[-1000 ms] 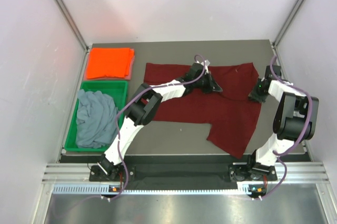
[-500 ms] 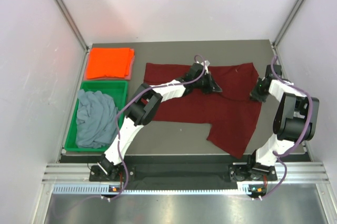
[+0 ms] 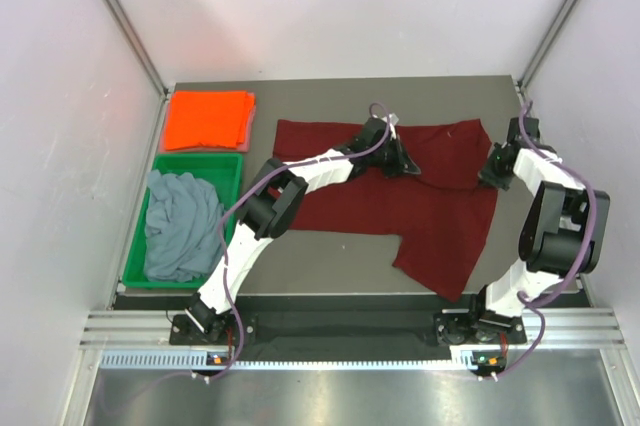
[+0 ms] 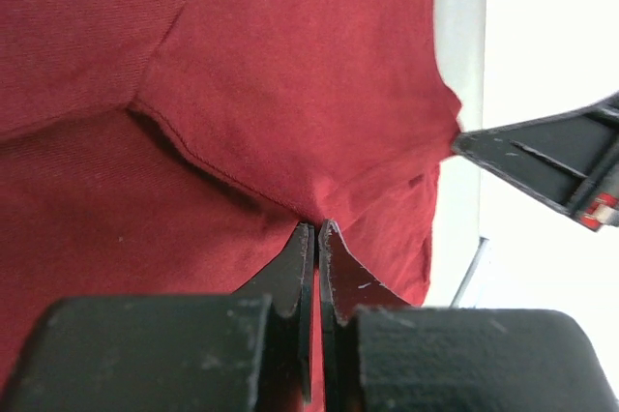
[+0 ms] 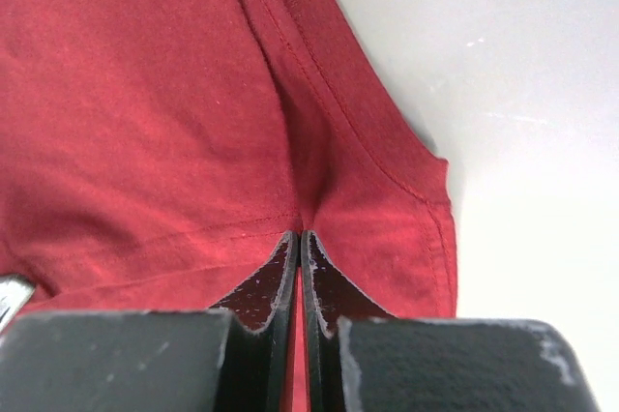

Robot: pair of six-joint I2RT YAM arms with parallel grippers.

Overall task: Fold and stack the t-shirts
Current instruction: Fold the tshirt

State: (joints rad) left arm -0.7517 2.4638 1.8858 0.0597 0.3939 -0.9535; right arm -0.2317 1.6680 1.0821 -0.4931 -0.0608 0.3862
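At least four t-shirts sit on the table (image 3: 330, 251): the dark maroon t-shirt (image 3: 420, 211) lies spread over the middle and right of the surface, with one part trailing toward the near right edge. The orange t-shirt (image 3: 208, 118) rests folded flat in the far left corner. The grey-blue t-shirt (image 3: 182, 226) lies crumpled in the green tray (image 3: 232, 160) just near of the orange one. The left gripper (image 4: 317, 230) stretches across to the far middle of the maroon t-shirt, beside a seam; its wrist view shows both fingers clenched together, with a pinch of maroon cloth gathered between the tips. The right gripper (image 5: 300, 236) is at the shirt's far right edge, close to a stitched hem, and its fingers are likewise squeezed tight on a small fold of the same cloth, with bare table just to the right. The cloth between the two grippers lies fairly flat, creased toward each pinch
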